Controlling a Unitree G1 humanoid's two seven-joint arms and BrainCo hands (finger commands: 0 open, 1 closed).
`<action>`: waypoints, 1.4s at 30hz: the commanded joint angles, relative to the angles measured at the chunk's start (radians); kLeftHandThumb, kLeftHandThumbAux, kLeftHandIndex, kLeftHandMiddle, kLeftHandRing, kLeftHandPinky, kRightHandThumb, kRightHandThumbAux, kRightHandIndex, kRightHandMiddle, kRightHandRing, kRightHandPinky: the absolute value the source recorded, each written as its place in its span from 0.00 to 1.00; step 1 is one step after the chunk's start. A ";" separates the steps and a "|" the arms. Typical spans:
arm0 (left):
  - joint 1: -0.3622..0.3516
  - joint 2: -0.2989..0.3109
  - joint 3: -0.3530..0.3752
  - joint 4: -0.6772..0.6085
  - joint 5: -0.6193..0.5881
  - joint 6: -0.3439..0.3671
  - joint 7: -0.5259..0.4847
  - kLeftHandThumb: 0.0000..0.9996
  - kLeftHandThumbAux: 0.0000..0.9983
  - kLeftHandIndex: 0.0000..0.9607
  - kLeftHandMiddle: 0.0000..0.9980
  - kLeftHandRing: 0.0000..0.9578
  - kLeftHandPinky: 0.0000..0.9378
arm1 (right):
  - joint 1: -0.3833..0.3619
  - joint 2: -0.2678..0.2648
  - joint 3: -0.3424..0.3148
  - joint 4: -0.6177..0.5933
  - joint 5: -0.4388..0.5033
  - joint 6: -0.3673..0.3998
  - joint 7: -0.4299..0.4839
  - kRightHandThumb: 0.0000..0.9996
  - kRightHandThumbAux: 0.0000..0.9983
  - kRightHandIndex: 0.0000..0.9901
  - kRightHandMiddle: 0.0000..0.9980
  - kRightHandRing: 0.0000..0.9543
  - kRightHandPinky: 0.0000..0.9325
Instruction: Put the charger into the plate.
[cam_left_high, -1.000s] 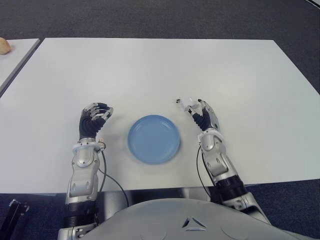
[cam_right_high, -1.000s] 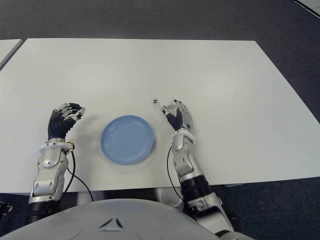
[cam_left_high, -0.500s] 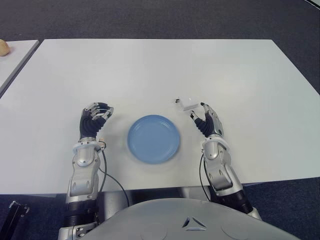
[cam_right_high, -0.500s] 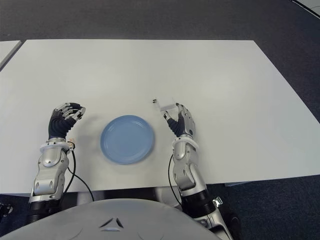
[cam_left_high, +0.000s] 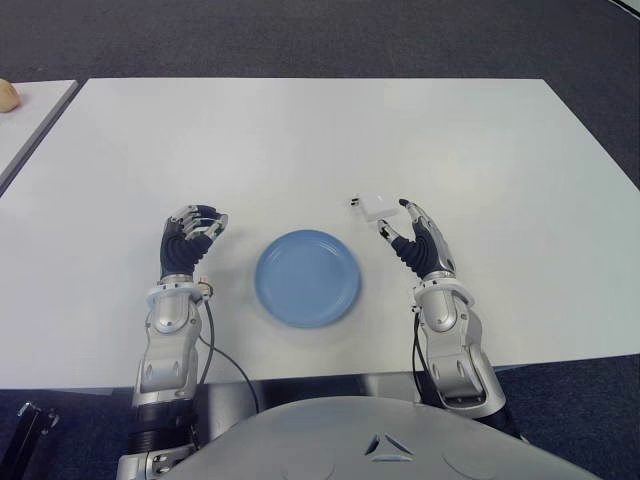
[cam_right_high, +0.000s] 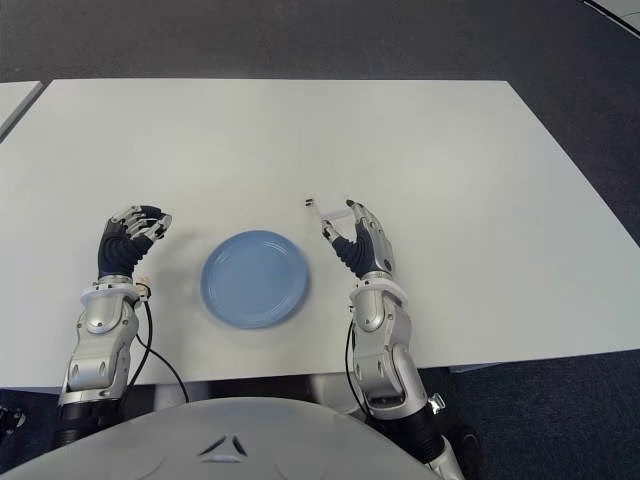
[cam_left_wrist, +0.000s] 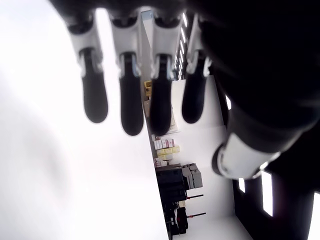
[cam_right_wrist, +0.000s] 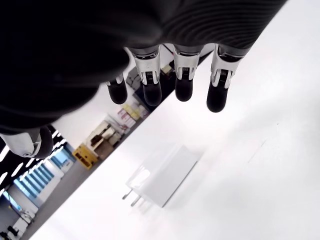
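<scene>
A small white charger (cam_left_high: 372, 206) with metal prongs lies on the white table, just beyond and right of the round blue plate (cam_left_high: 307, 277). In the right wrist view the charger (cam_right_wrist: 162, 175) lies flat on the table, apart from the fingers. My right hand (cam_left_high: 412, 237) sits just near and right of the charger, fingers spread and holding nothing. The left hand (cam_left_high: 190, 239) shows to the left of the plate with its fingers curled, nothing in them. The plate holds nothing.
The white table (cam_left_high: 300, 140) stretches far behind the plate. A second table edge (cam_left_high: 30, 120) shows at the far left with a small pale object (cam_left_high: 8, 93) on it. Dark carpet lies beyond.
My right hand has drawn back toward me and to the right, off the charger, which stays on the table. The left hand has not moved.
</scene>
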 joint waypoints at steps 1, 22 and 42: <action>0.004 -0.005 -0.001 0.011 0.001 0.008 -0.005 0.71 0.72 0.44 0.44 0.47 0.48 | 0.013 -0.010 0.008 -0.036 -0.023 0.021 0.042 0.40 0.32 0.00 0.00 0.00 0.20; 0.012 -0.010 -0.002 0.011 0.005 -0.002 0.005 0.71 0.72 0.44 0.44 0.47 0.48 | -0.420 -0.021 -0.115 0.777 0.089 -0.210 -0.194 0.46 0.31 0.00 0.00 0.00 0.01; 0.022 -0.008 0.015 0.014 -0.012 -0.018 -0.005 0.71 0.72 0.44 0.44 0.47 0.48 | -0.655 -0.040 -0.068 1.139 0.124 -0.353 -0.275 0.40 0.29 0.00 0.00 0.00 0.00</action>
